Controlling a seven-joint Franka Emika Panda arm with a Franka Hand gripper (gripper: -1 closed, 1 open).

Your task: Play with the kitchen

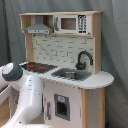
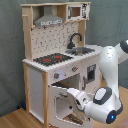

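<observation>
Against a grey backdrop stands the kitchen [image 2: 60,55], a tall white and light-wood toy unit that fills the middle of both exterior views. Up top sit a grey hood [image 1: 39,29] and a cabinet with a microwave-like front [image 1: 70,23]. On the counter lie the black-red stovetop [image 2: 52,59] and the steel sink [image 1: 70,74], with the black faucet [image 2: 75,39] arched over the sink. Two knobs [image 2: 56,75] show on the front panel below the stovetop.

Low on the second exterior view's left half, a white door [image 2: 61,102] of the kitchen hangs swung outward from the cupboard under the stovetop. The gripper [image 2: 76,96] is right at this door, at its outer edge, below the counter and in front of the open cupboard. Whether it grips the door edge or merely sits against it I cannot tell. The white arm [image 2: 111,75] curves up on the second exterior view's right, just beside the kitchen's windowed oven door [image 2: 91,73].

From the first exterior view, only the arm's white links [image 1: 25,90] show, at the first exterior view's lower left, covering the kitchen's lower corner
</observation>
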